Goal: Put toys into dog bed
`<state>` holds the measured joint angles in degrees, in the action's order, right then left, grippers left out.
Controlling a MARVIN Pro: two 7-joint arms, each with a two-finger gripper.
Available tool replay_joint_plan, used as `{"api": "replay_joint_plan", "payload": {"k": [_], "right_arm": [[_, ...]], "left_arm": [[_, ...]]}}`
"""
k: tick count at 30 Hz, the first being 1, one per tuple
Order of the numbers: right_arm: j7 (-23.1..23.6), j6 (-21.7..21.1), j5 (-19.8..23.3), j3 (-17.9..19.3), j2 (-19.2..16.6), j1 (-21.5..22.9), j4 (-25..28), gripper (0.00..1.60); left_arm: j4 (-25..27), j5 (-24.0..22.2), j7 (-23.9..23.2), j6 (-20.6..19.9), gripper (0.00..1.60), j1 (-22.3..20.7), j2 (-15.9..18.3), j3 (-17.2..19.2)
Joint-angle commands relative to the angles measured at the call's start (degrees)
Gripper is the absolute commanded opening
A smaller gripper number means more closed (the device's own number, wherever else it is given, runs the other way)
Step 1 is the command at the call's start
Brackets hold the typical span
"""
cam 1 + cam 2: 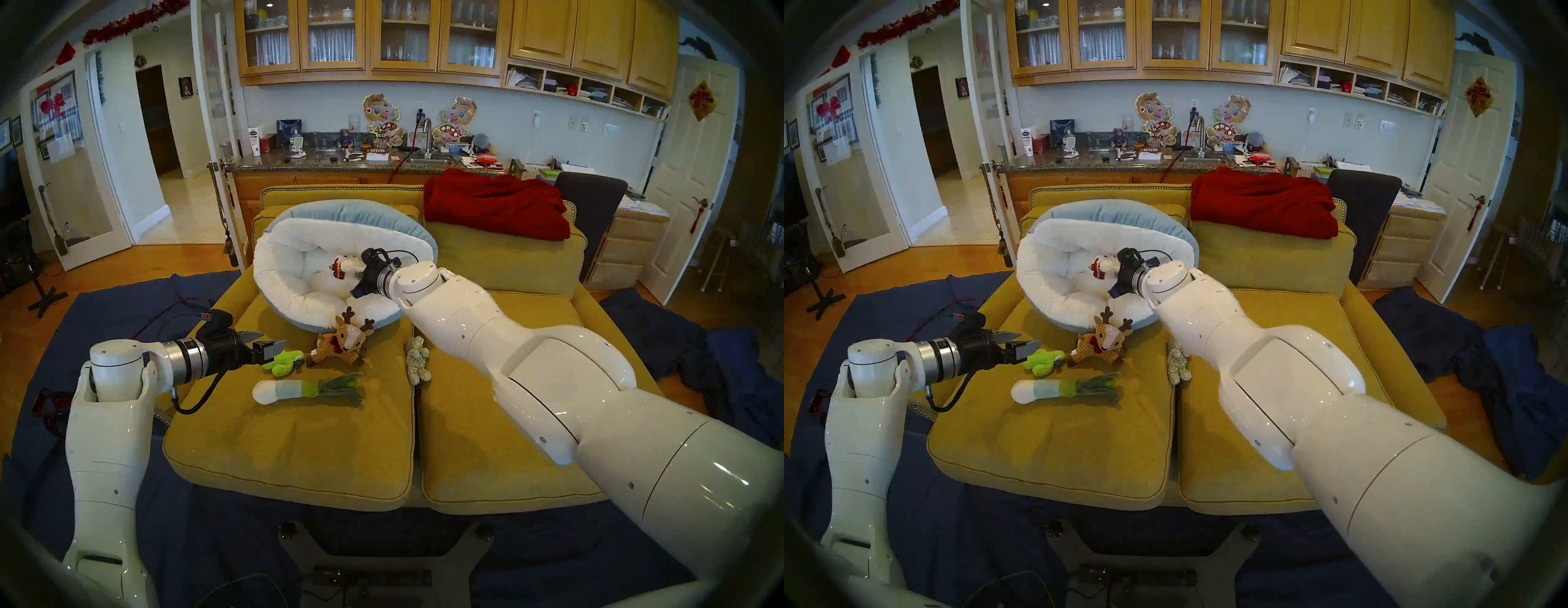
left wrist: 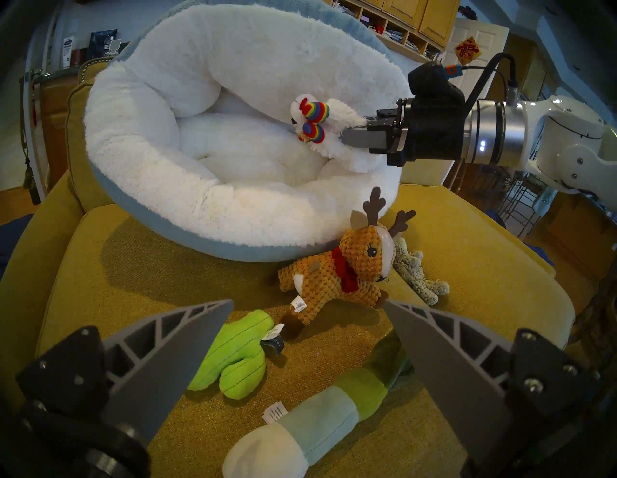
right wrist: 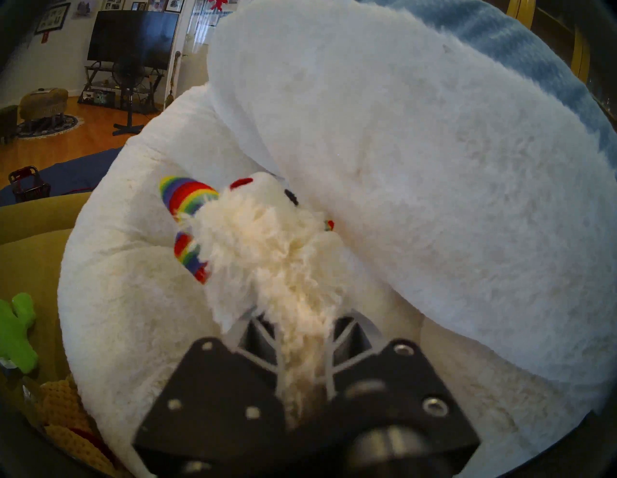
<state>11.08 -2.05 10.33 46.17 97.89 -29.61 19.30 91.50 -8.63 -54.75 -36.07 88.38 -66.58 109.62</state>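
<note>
White fluffy toy [image 1: 348, 266] with rainbow bits sits in the right tool [image 1: 359, 271], clenched on its fur, over the inside of the dog bed [image 1: 297, 293]. Head left view: right arm stretches long across the sofa [image 1: 297, 446], wrist pitched slightly down toward the bed floor. Looks like a carry-to-drop pose; toy appears to hang above the cushion, contact unclear. Left tool [image 1: 271, 344] hangs released, near the cactus [image 1: 283, 365]. Reindeer [image 1: 343, 340] leans on the bed's near rim, outside it. Leek [image 1: 305, 389] and grey-beige plush [image 1: 416, 360] lie on the seat cushions.

Head right view: same layout. Bed [image 1: 1055, 297] is tipped against the sofa back, so the opening faces the robot. Probably why the right tool [image 1: 1117, 274] enters nearly level, not from above. Red blanket [image 1: 1263, 204] is draped over the sofa back, well apart.

Left wrist view: fingers [image 2: 173, 353] spread wide, nothing between them. Cactus [image 2: 233, 357] and leek [image 2: 300, 424] lie just below; reindeer [image 2: 337, 280] beyond. Right tool [image 2: 347, 138] pinches the white toy [image 2: 320, 127] at its rear, head forward.

Right wrist view: fur bunched between the closed fingers [image 3: 253, 320]; white toy [image 3: 260, 240] points at the bed's far wall [image 3: 400, 167]. My read: one toy about to be delivered, four left outside.
</note>
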Motion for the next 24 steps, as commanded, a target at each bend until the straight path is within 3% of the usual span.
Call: {"api": "replay_joint_plan", "payload": {"k": [1, 2, 5, 6, 7, 17, 24], "right_arm": [[-0.7, 3.2, -0.2, 0.2, 2.1, 3.3, -0.1, 0.09], [-0.7, 3.6, -0.3, 0.2, 2.2, 3.3, -0.4, 0.45], [-0.8, 4.6, -0.5, 0.2, 2.4, 3.3, -1.0, 0.87], [-0.8, 5.0, -0.5, 0.2, 2.4, 3.3, -1.2, 1.5], [-0.8, 5.4, -0.6, 0.2, 2.4, 3.3, -1.4, 1.6], [0.8, 10.6, 0.2, 1.7, 1.0, 3.3, -3.2, 1.6], [7.2, 16.8, 4.7, 6.3, -3.3, 0.1, -3.3, 1.6]], "left_arm": [[1.2, -0.3, -0.1, 0.2, 1.6, -1.4, 0.2, 0.2], [1.2, -0.3, -0.1, 0.2, 1.6, -1.4, 0.2, 0.2], [1.2, -0.3, -0.1, 0.2, 1.6, -1.4, 0.2, 0.2], [1.2, -0.3, -0.1, 0.2, 1.6, -1.4, 0.2, 0.2], [1.2, -0.3, -0.1, 0.2, 1.6, -1.4, 0.2, 0.2], [1.3, -0.4, -0.2, 0.2, 1.6, -1.5, 0.2, 0.2], [1.4, -0.4, -0.2, 0.2, 1.6, -1.5, 0.2, 0.2]]}}
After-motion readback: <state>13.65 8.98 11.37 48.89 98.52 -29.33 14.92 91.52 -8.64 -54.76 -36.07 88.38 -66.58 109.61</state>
